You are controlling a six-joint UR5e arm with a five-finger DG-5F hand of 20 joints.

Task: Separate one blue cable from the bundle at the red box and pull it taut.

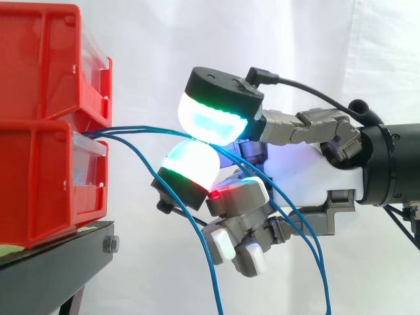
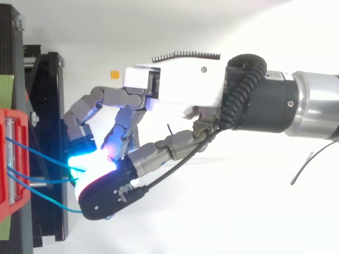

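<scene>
Two red bins are stacked at the left, the upper [image 1: 39, 59] on the lower [image 1: 39, 184]. A bundle of thin blue cables comes out between them. Two blue cables run almost straight from the bins to my hand [image 1: 308, 177]. They pass between two glowing fingertip pads [image 1: 213, 121] that pinch them, then hang down in front of the hand. The other blue cable droops in front of the lower pad. From above, the hand [image 2: 175, 84] reaches left towards the red box [image 2: 8, 159], and the cables [image 2: 42, 156] fan out to the glowing pads.
The bins stand on a black stand [image 1: 52, 269] whose frame [image 2: 50, 106] lies just left of the fingertips in the top view. A white curtain hangs behind. Open space lies below and to the right of the hand.
</scene>
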